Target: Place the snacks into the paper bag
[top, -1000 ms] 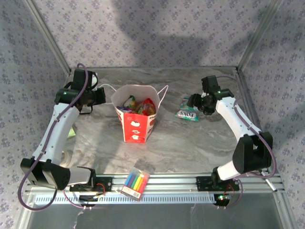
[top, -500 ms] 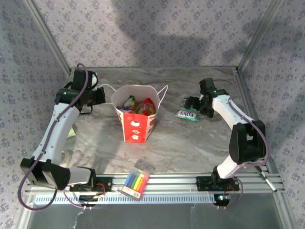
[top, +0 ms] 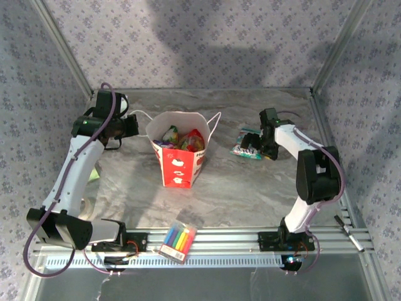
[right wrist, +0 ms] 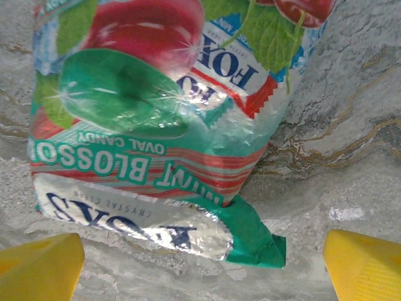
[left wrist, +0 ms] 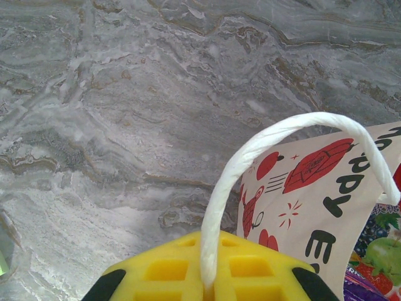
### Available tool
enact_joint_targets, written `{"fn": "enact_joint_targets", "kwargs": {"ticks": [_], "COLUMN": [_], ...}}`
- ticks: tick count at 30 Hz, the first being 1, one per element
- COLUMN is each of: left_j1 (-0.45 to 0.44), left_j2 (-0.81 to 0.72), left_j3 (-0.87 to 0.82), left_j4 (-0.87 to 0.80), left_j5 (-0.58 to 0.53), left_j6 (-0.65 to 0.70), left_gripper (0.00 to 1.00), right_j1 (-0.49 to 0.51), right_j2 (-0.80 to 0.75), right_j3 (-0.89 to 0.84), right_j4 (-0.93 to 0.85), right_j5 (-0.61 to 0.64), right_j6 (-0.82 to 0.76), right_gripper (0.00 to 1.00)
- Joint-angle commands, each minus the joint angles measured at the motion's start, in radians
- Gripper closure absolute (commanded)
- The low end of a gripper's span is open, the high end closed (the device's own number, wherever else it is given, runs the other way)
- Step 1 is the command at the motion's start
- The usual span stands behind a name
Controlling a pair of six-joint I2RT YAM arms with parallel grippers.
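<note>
Standing upright left of centre on the marbled tabletop [top: 250,194], the paper bag [top: 178,164] has its mouth open and its apple prints facing the near edge. Several foil packets [top: 188,139] show inside the mouth, red and green among them; an exact count cannot be made. The left claw [top: 133,125] sits just beside the bag's left rim, pinched shut on the white string handle [left wrist: 250,157]. From the wrist, the cord arches up off the printed panel and runs down into the yellow pad. Over on the right side, well apart from the bag, the teal-white packet [top: 246,149] lies flat on the stone, mint-leaf print up. The right claw [top: 254,144] is down over it with its jaws spread wide and nothing gripped. Its yellow fingers [right wrist: 37,266] show at either side of the packet's crimped end. Whether they touch the foil cannot be told. A clear box of markers [top: 177,241] rests on the near rail.
</note>
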Motion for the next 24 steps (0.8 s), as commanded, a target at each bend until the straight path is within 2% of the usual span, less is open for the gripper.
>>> {"fn": "enact_joint_targets", "kwargs": {"ticks": [1, 17, 24], "left_j1": [-0.005, -0.005, -0.005], "left_j2": [-0.004, 0.015, 0.024], "left_j3": [0.039, 0.049, 0.056], "left_j4": [-0.014, -0.013, -0.014], "left_j5": [-0.009, -0.005, 0.000], "left_j6": [0.011, 0.014, 0.014], "left_gripper": [0.91, 0.91, 0.91], "right_j1": [-0.008, -0.006, 0.002], "right_j2": [0.030, 0.134, 0.155], "right_j3": [0.047, 0.104, 0.111], "right_j4": [0.012, 0.029, 0.025], "right_j5": [-0.037, -0.085, -0.084], "right_j6": [-0.005, -0.017, -0.026], "right_gripper": [0.00, 0.01, 0.06]}}
